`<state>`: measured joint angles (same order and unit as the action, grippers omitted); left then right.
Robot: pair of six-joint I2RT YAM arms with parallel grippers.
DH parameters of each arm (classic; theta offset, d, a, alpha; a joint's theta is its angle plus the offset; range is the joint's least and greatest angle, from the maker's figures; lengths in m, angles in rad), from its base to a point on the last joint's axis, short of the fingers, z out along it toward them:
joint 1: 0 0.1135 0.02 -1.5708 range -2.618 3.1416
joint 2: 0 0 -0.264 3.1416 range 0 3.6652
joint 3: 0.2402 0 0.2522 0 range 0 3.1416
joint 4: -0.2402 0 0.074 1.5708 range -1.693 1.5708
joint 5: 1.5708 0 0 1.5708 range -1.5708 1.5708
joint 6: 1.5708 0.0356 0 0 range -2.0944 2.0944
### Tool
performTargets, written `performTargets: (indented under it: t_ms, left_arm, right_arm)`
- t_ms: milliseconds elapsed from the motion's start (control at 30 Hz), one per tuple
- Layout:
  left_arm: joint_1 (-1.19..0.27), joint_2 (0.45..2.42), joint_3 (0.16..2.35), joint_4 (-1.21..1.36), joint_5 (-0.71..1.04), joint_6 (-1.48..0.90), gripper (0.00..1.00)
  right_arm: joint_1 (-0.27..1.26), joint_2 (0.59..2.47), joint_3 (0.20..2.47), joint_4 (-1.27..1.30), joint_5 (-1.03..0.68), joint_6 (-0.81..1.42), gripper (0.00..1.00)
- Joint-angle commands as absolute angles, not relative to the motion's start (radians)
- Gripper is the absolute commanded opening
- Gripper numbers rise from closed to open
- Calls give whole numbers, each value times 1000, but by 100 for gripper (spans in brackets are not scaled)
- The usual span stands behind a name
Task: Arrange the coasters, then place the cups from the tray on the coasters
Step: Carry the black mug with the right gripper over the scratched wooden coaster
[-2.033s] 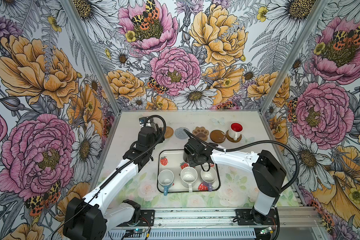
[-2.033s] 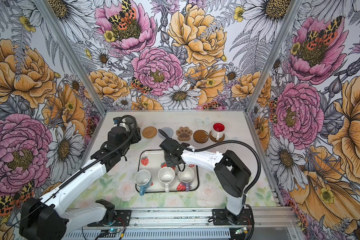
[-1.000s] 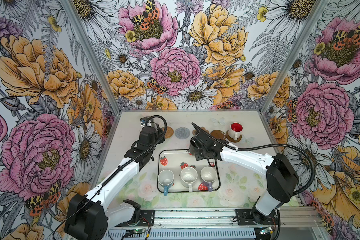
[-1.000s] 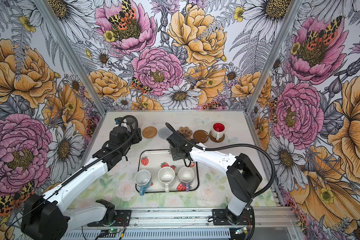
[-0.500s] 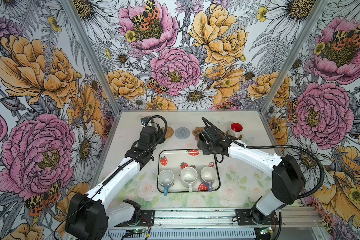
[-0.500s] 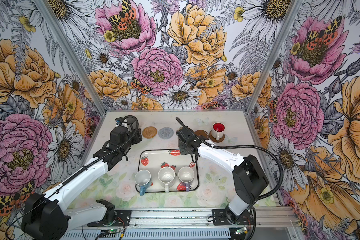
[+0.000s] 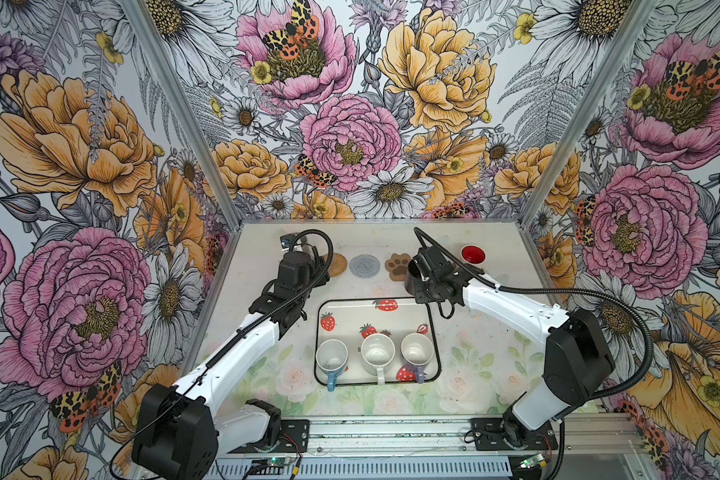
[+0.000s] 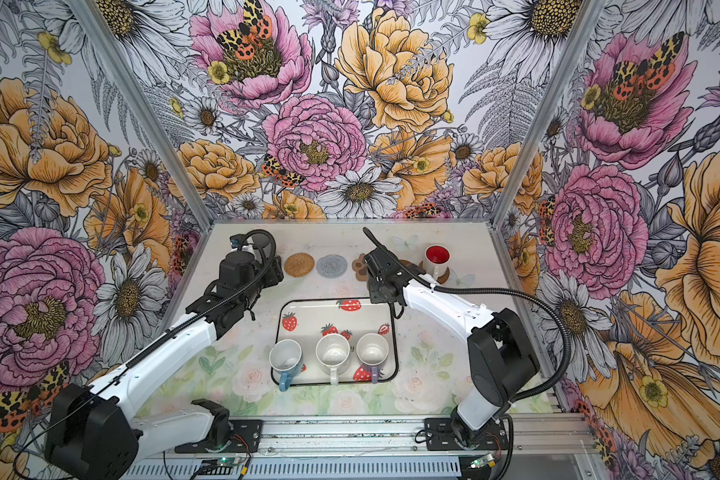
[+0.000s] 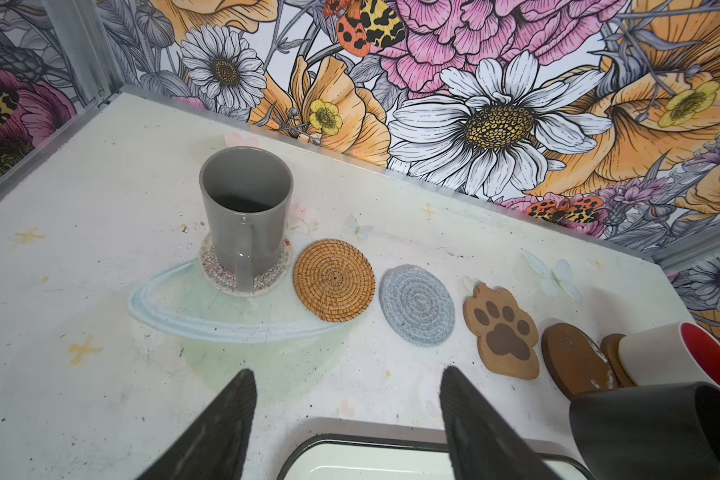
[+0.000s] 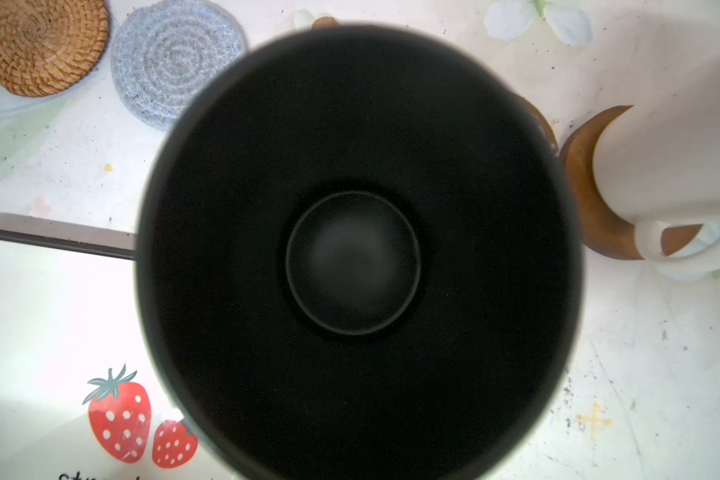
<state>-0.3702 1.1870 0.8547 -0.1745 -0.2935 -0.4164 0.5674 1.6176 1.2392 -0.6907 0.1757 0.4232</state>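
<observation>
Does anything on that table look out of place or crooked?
Only slightly: the bare brown disc crowds the coaster under the white mug, touching or overlapping it; I cannot tell which. Nothing looks spilled or broken.

Laboratory robot cell: aluminium-framed floral panels [image 7: 350,124] surround the table [image 7: 516,257]; arm bases [image 7: 262,419] bolted along its front.

You see a grey mug [image 9: 246,216], a black mug [image 10: 354,257], a tan rattan coaster [image 9: 334,279] and a cream tray [image 7: 358,318] with red strawberries.
</observation>
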Motion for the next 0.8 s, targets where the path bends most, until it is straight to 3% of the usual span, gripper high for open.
performTargets:
  t_ms: [0,767]
  left_arm:
    - [-363,1192,881,-155,-270,-405,72]
    - [-357,1214,876,-152,-270,-413,71]
  right_arm:
    - [547,1592,1307,-635,186,394,0]
    - [405,1703,1416,-679,212,277,0]
